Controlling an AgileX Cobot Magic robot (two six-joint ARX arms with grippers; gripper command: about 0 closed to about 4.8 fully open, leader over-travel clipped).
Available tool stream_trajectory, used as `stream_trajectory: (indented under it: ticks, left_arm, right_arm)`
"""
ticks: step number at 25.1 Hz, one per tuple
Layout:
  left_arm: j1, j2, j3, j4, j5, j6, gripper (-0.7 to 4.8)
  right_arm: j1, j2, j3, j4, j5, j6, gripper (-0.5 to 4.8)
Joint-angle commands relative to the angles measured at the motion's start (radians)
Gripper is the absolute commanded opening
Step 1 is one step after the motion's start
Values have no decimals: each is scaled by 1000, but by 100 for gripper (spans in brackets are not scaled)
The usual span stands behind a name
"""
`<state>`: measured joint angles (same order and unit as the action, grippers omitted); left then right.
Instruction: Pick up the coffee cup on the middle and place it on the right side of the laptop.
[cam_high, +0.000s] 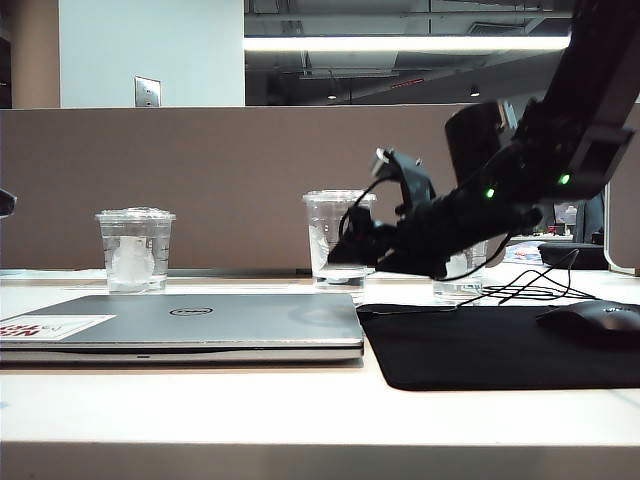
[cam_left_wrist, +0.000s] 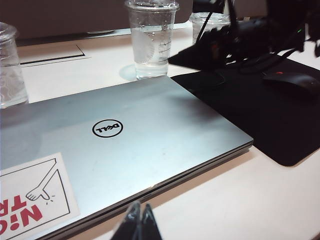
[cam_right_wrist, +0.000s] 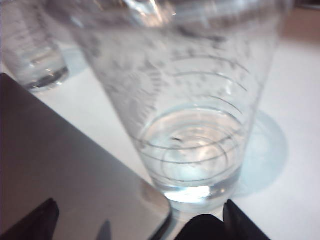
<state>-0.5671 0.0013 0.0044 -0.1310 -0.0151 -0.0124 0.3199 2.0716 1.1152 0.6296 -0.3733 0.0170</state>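
laptop (cam_high: 190, 318): closed, flat at the near table edge, left of centre; red-and-white sticker (cam_high: 50, 326) at its left front corner.
left cup (cam_high: 135, 250): short, lidded, upright behind the laptop's left part.
cup (cam_high: 335, 238): the tall ridged one in the middle, upright on the table just behind the laptop's right rear corner; not lifted.
right gripper (cam_high: 350, 252): reaches in low from the right, fingers spread wide; in the right wrist view its dark fingertips (cam_right_wrist: 30, 222) stand short of the cup's base (cam_right_wrist: 195, 175), which is nearer the right one. whether they touch the wall i cannot tell; nothing is held.
third cup (cam_high: 460, 272): short, mostly hidden behind the right arm.
mat (cam_high: 500, 345): black, just beside the laptop's right edge, with a dark mouse (cam_high: 592, 322) on its far right.
left gripper (cam_left_wrist: 137, 225): only its tips show in the left wrist view, pressed together, empty, above the laptop's near edge.
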Motion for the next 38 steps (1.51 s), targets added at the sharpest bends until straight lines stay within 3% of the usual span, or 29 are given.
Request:
stream_trajectory:
  ticks: [1, 38]
  left_arm:
    - [0, 0, 3, 13, 0, 4, -5]
    - [0, 0, 3, 12, 0, 4, -5]
  right_arm:
    - [0, 34, 36, 34, 5, -3, 479]
    - [25, 238, 240, 145, 15, -2, 479]
